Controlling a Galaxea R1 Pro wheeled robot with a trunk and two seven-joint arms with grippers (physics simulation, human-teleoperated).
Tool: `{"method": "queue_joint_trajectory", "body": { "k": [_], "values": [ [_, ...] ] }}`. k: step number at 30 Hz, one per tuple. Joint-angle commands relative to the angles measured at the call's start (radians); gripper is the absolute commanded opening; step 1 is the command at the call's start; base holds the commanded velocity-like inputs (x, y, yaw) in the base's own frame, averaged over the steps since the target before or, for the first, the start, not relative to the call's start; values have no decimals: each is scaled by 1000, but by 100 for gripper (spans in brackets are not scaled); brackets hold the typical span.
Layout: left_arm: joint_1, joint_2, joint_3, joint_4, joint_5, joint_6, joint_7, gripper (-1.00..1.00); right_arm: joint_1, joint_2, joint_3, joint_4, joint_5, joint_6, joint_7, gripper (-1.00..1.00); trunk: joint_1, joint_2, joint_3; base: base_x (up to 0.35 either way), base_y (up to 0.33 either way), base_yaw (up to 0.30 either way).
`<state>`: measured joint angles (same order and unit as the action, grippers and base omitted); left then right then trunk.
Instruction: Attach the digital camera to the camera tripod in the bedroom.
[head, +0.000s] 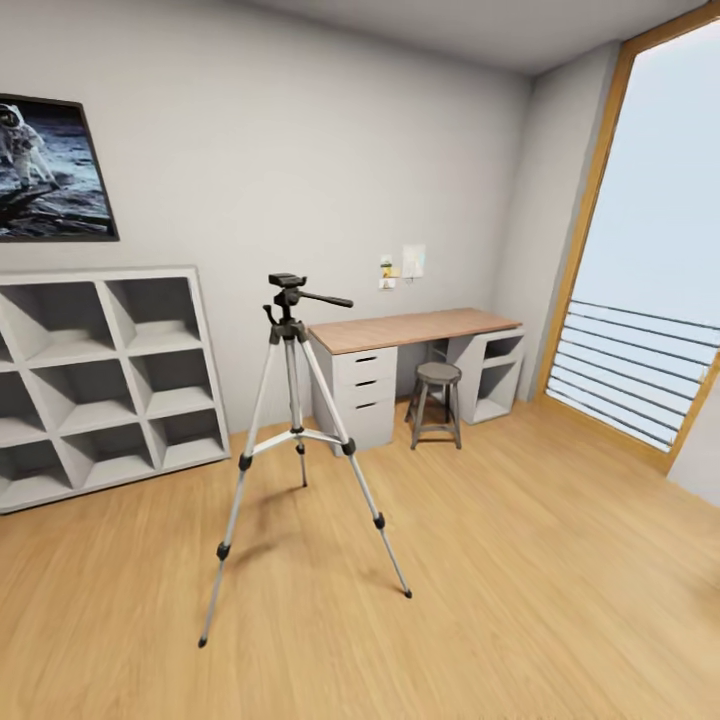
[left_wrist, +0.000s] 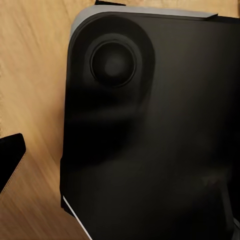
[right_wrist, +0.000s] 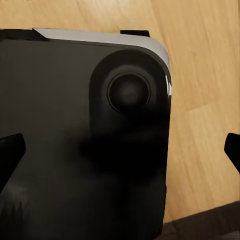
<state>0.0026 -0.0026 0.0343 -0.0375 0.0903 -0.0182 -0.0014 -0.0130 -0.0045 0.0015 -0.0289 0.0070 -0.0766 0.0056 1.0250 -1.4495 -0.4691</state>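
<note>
The camera tripod (head: 295, 440) stands upright on the wood floor (head: 520, 600) ahead of me, well apart from both my end effectors. My right end effector (right_wrist: 120, 150) is spread wide and empty; my left's opening I cannot tell.

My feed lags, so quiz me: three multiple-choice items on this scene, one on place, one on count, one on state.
1. The tripod stands:
A. on the desk
B. on the floor between shelves and desk
C. by the window

2. Drawers in the desk front:
A. one
B. three
C. five

3. The tripod's head:
A. bare
B. carries a camera
C. folded flat on the floor

Answers:
1 B, its feet rest on the wood floor, shelves on one side and desk on the other.
2 B, three drawers are stacked.
3 A, nothing sits on the head.
</note>
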Motion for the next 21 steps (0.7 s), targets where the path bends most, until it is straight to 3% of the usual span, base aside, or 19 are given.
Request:
{"method": "queue_joint_trajectory", "body": {
  "k": [1, 21],
  "values": [
    [0, 0, 3, -1, 9, -2, 0, 100, -1, 0, 0, 1, 1, -4, 1, 100, 0, 0, -1, 0, 0, -288],
    [0, 0, 3, -1, 9, -2, 0, 100, -1, 0, 0, 1, 1, -4, 1, 100, 0, 0, -1, 0, 0, -288]
  ]
}}
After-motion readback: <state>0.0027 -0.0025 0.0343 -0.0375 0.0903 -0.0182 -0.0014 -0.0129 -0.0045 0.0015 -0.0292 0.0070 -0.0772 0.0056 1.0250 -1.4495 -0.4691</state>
